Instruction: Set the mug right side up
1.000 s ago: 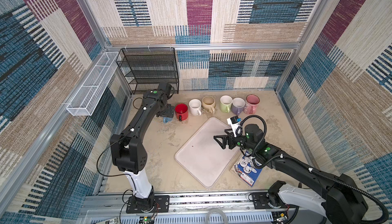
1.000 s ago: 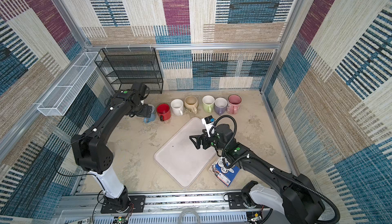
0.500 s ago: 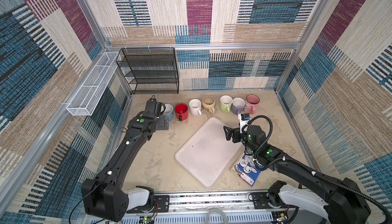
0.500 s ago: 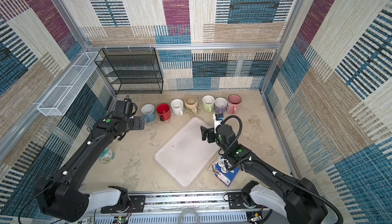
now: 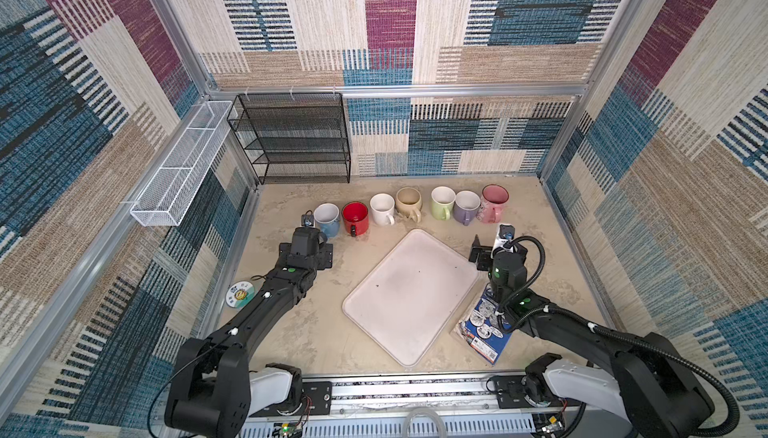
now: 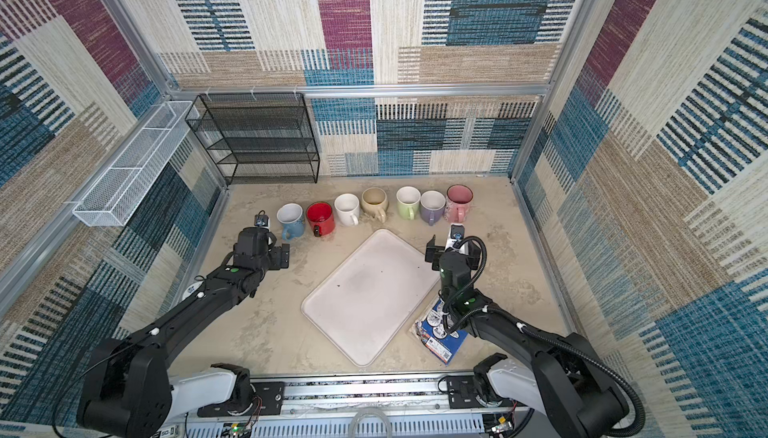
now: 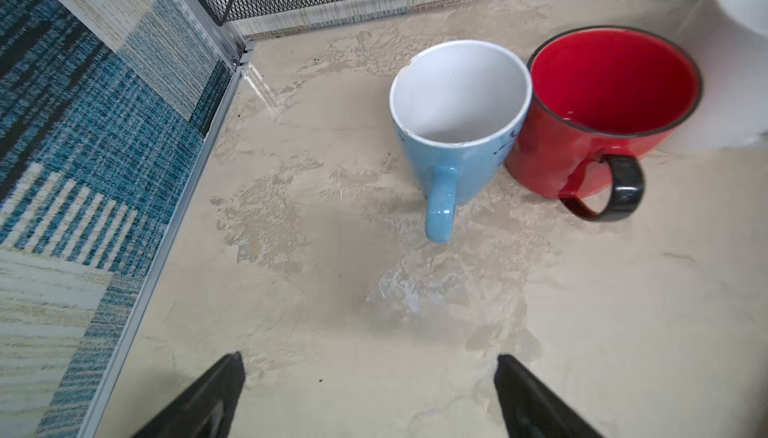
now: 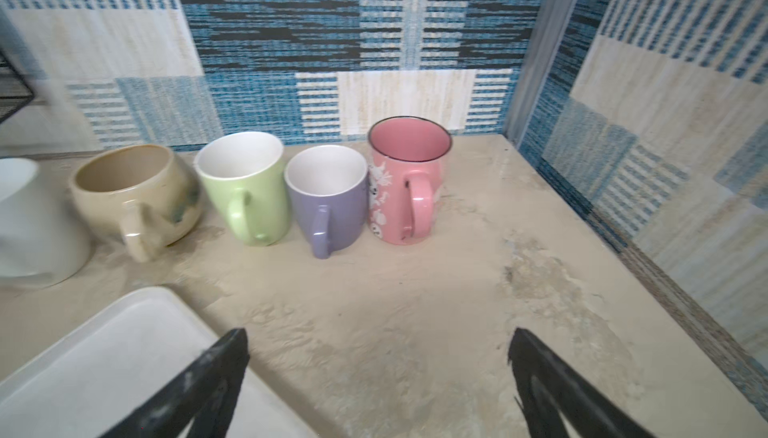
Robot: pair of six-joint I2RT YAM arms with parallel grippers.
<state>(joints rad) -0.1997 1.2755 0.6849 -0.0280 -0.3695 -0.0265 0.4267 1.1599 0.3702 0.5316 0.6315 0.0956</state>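
Beige tabletop [image 5: 316,332], blue mug [image 7: 457,157] upright (axis vertical, mouth up); left pincer [image 7: 370,367], right pincer [image 8: 380,342] agape, empty.

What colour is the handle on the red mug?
Mostly black, with some red. The handle of the red mug shows best in the left wrist view.

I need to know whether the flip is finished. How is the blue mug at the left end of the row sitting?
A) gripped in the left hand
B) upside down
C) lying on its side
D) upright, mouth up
D: the blue mug stands with its white inside facing up, touching the red mug, clear of the open left hand.
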